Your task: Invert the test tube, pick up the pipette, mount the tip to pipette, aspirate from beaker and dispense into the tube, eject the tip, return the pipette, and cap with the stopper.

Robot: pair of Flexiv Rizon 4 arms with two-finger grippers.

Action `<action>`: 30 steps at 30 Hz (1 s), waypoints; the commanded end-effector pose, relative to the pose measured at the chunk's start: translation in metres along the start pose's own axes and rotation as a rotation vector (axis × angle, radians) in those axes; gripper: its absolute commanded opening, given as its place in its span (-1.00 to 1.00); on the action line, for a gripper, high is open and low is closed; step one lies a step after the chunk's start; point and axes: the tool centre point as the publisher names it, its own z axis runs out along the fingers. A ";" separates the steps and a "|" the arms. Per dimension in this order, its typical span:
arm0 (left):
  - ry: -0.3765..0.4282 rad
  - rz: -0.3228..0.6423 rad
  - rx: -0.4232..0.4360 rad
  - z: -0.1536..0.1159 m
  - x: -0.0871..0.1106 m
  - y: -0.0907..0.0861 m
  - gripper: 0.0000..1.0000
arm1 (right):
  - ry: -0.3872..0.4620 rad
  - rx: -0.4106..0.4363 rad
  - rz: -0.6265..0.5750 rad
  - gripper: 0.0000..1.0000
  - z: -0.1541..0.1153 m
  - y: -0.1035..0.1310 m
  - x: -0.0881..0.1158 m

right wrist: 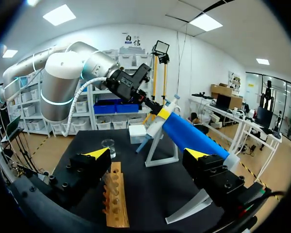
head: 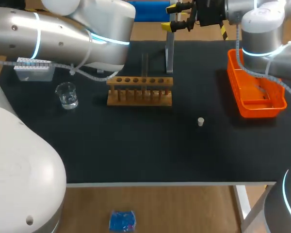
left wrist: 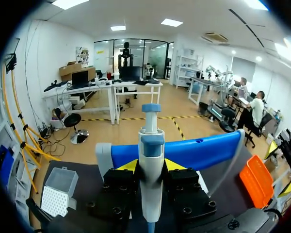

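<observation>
In the left wrist view, my left gripper (left wrist: 151, 167) is shut on the white and blue pipette (left wrist: 151, 179), which stands upright against the blue cradle (left wrist: 203, 150) of its stand. The right wrist view shows that grip (right wrist: 160, 114) at the cradle's upper end. In the head view my left arm hides this gripper. My right gripper (head: 177, 16) hangs open and empty high over the table's far side, pointing left along the wooden rack (right wrist: 115, 199). A glass test tube (head: 145, 73) stands in the rack (head: 139, 91). The small white stopper (head: 200, 122) lies on the mat.
A glass beaker (head: 67, 95) and a tip box (head: 34, 69) sit at the left. An orange tray (head: 254, 92) lies at the right under my right arm. The pipette stand (head: 169, 53) rises behind the rack.
</observation>
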 end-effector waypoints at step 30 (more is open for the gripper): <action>-0.024 -0.010 -0.057 0.016 -0.009 0.010 -1.00 | 0.002 0.004 0.001 1.00 -0.001 0.001 0.000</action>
